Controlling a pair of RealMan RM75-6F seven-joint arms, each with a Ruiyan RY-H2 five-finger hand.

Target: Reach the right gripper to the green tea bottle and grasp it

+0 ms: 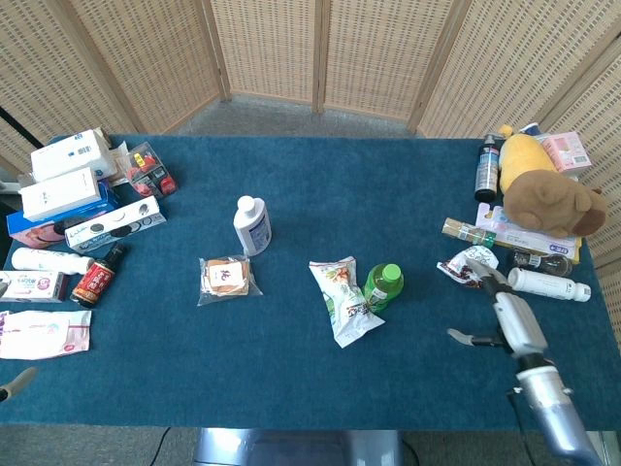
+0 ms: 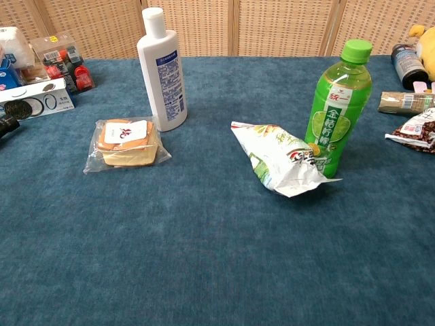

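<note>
The green tea bottle point(image 1: 384, 286) stands upright mid-table with its green cap on, tall and bright in the chest view point(image 2: 338, 109). A white snack bag point(image 1: 340, 299) leans against its left side. My right hand point(image 1: 506, 313) hovers over the mat to the right of the bottle, a clear gap away. It is turned edge-on with its fingers stretched forward, its thumb point(image 1: 464, 338) sticks out left, and it holds nothing. Of my left hand only a fingertip point(image 1: 15, 382) shows at the bottom left corner. The chest view shows neither hand.
A crumpled red-and-white packet point(image 1: 466, 264) lies just ahead of the right hand and a white tube point(image 1: 546, 283) to its right. Plush toys point(image 1: 548, 194) and boxes crowd the right edge. A white lotion bottle point(image 1: 251, 224) and a wrapped bread packet point(image 1: 225, 278) sit left of centre.
</note>
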